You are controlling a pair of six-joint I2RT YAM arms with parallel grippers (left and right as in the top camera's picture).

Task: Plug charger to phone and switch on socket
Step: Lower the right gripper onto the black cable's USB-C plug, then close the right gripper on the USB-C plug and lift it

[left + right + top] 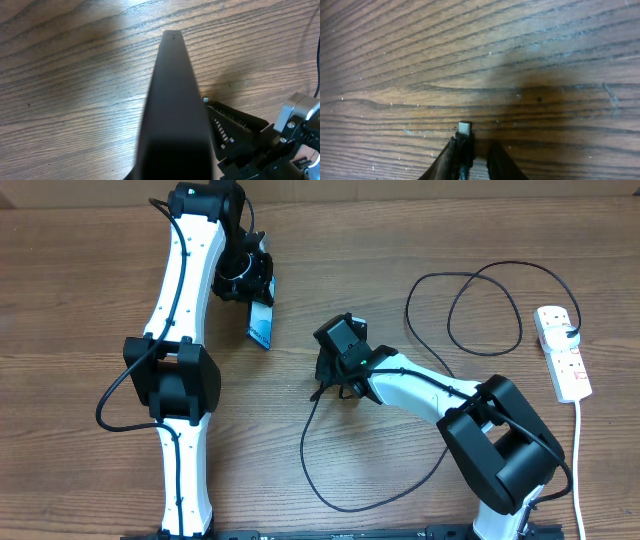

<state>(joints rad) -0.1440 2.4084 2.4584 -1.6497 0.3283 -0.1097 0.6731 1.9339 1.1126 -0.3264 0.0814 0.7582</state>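
You have the left claw (255, 292) clamped on the phone (262, 323), held tilted over the tabletop (80, 280) apparently to present its free end, the right claw (332, 383) closing on the charger's plug for insertion, and the socket (563, 352) lying far right, well apart.

One phone (261, 326), one charger (303, 448), one socket (563, 352), two robot arms (182, 280) (425, 388), one wooden table (80, 280)
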